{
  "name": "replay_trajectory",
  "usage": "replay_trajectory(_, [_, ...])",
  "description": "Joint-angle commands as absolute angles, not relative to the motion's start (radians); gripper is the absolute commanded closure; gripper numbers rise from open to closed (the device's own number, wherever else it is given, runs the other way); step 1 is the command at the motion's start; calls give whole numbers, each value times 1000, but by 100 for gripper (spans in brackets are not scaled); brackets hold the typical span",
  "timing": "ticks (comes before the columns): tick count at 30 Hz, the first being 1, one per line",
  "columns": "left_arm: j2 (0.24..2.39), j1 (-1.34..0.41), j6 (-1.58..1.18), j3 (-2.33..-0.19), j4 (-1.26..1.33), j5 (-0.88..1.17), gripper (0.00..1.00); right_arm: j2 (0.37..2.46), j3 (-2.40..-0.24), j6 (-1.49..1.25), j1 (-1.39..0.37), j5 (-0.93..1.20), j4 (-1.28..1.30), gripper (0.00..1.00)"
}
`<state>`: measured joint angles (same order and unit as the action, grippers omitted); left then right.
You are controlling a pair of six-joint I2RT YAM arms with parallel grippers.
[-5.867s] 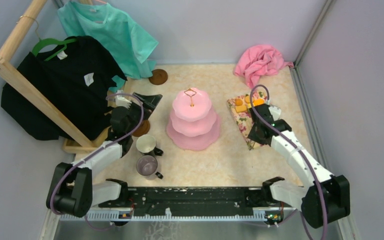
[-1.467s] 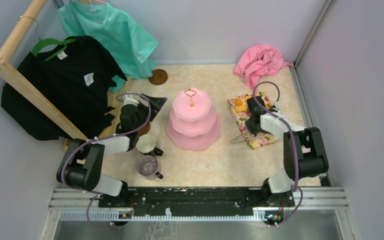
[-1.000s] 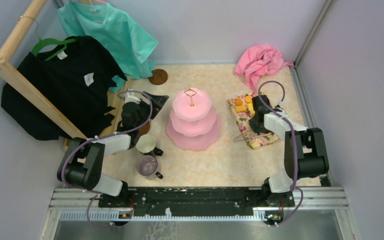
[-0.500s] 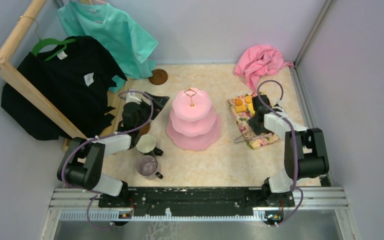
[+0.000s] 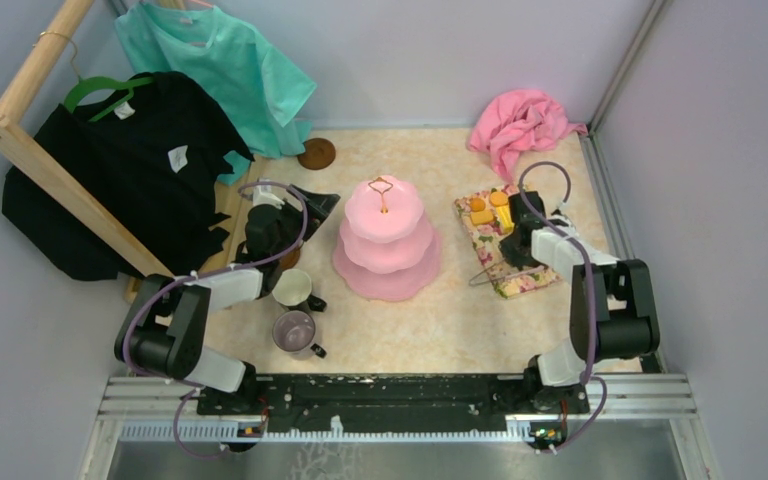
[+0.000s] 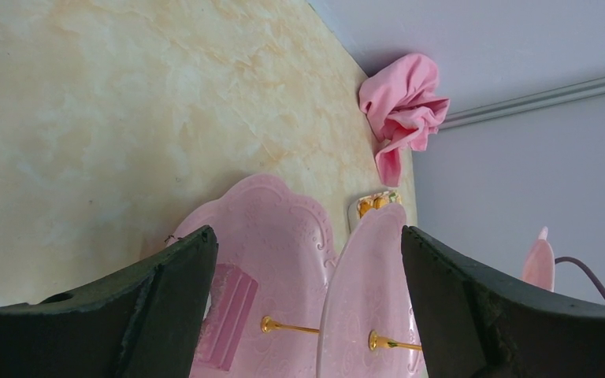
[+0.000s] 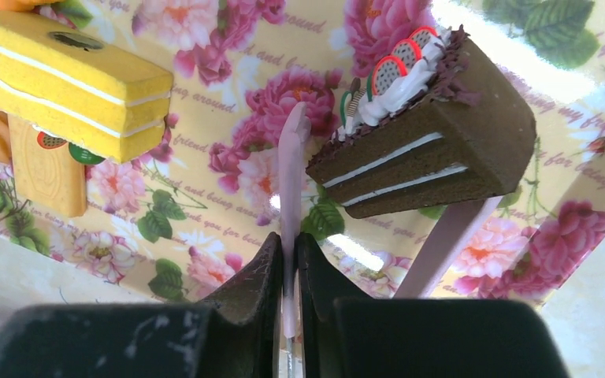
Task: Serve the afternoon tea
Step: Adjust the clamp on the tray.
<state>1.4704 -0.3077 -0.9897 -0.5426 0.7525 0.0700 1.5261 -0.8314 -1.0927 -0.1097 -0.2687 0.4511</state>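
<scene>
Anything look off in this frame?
The right gripper pinches what look like pink tongs by one leg only; the other leg splays free by the brown cake slice on the floral mat.

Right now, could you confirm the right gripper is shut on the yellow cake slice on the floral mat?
No: the right wrist view shows the right gripper shut on a pink utensil, not the yellow cake slice, over the floral mat.

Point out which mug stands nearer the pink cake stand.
The white mug; the grey-purple mug sits below it in the top view, farther from the cake stand.
</scene>
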Motion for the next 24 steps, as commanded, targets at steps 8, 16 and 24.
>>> replay_trajectory(8, [1421,-311,-967,-537,748,63,9,1464,-802,-910,-72,-113,423,100])
replay_trajectory(16, [1382,-311,-980,-495,755,67,9,1518,-807,-728,-72,63,399,100])
replay_trajectory(24, [1369,-311,-980,-489,755,69,9,1497,-816,-736,-72,27,436,100])
